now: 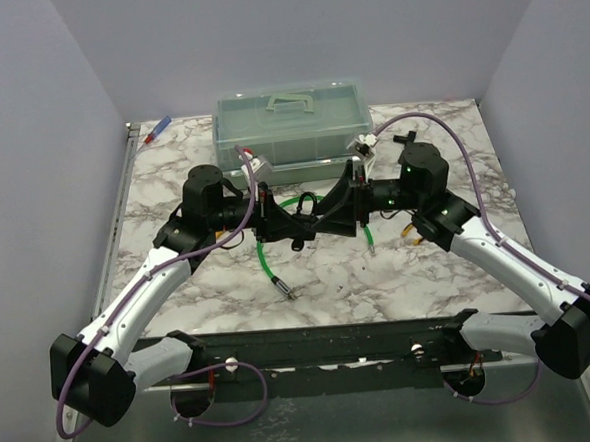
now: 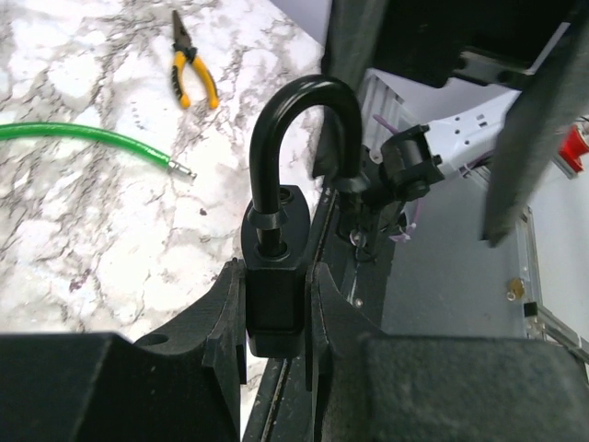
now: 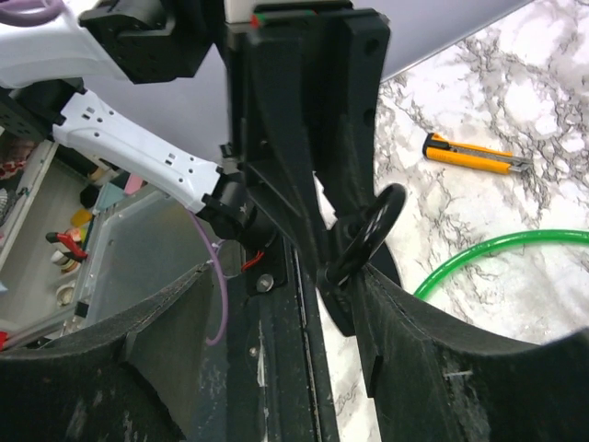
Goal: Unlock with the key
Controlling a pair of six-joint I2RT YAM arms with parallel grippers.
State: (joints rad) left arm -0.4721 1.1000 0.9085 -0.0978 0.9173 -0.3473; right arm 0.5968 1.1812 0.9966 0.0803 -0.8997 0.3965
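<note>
Over the table [image 1: 418, 274], left claw [image 2: 276, 281] clamps the padlock [image 2: 273, 241] steady so the key [image 3: 357, 250] can turn it. Right claw [image 3: 285, 276] has its jaws spread, shackle sitting by one of them, up against the left claw.

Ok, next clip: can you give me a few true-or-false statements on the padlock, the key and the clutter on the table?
1. The left gripper clamps the black padlock by its body, with the shackle pointing away from the fingers. True.
2. The green cable is stowed inside the clear plastic box. False: it lies on the marble table.
3. Yellow-handled pliers lie on the table. True.
4. The clear plastic box has no lid on it. False: the lid is on, with its handle on top.
5. The right gripper is closed tight. False: its jaws stand apart, and the shackle sits by one finger.
</note>
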